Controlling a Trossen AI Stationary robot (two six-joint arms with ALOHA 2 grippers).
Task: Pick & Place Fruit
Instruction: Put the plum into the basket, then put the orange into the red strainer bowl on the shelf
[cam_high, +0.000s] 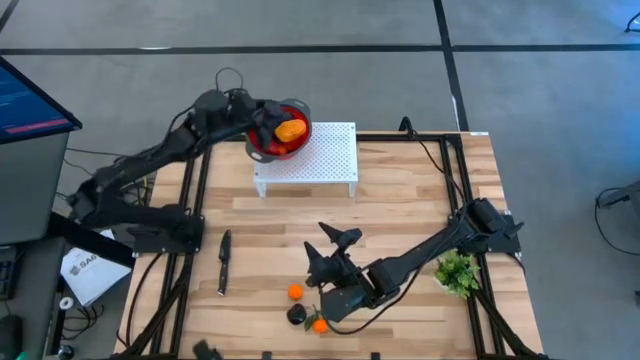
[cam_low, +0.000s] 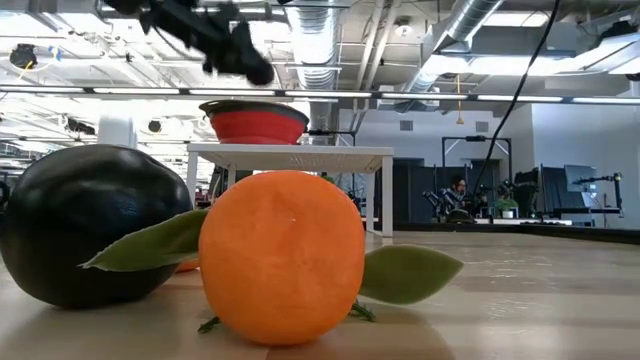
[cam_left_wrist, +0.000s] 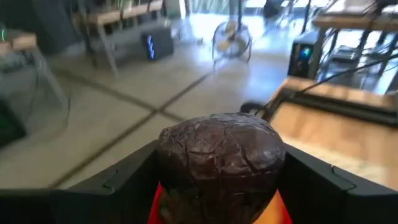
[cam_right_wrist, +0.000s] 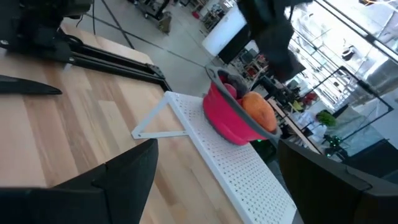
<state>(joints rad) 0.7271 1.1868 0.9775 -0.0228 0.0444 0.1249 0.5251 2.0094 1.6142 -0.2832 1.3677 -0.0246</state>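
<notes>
My left gripper (cam_high: 264, 124) is at the red bowl (cam_high: 283, 140), which stands on a white perforated stand (cam_high: 320, 160) at the table's far side. It is shut on a dark purple-brown fruit (cam_left_wrist: 217, 155). The bowl holds an oblong orange-yellow piece (cam_high: 292, 129) and red fruit. My right gripper (cam_high: 324, 247) hovers open over the table's near middle, with nothing between its fingers. Two small orange fruits (cam_high: 295, 291) (cam_high: 319, 325) and a dark round fruit (cam_high: 297, 314) lie on the table near the front edge. My left gripper pinches the dark fruit by two opposite sides (cam_left_wrist: 169, 163) between its two fingers. The fingers reach out almost level from the table's left side. The fruit is lifted clear, with the bowl's red and orange showing just below it.
A black knife (cam_high: 223, 262) lies at the near left, and a green leafy sprig (cam_high: 457, 272) at the right. In the low view the orange fruit (cam_low: 282, 255) with green leaves and the dark fruit (cam_low: 85, 225) fill the foreground. Bare wood lies between stand and fruits.
</notes>
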